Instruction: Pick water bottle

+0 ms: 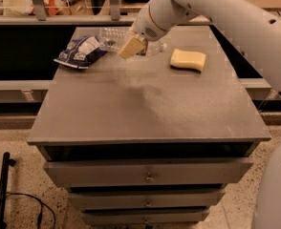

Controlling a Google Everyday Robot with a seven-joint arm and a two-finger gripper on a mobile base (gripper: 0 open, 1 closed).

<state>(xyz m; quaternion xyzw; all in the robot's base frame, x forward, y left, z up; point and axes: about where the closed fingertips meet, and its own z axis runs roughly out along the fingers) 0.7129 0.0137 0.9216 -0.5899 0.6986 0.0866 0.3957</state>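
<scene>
Gripper right at the water bottle at the back of the table; its grip state unclear

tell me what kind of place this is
Probably an office or lab workspace: a grey metal drawer cabinet stands on a speckled hard floor, with a long counter behind. The robot's gripper is at the small clear ribbed plastic water bottle near the cabinet's far edge.

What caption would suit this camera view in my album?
Robot gripper right at the water bottle between a snack bag and a yellow sponge on a cabinet.
</scene>
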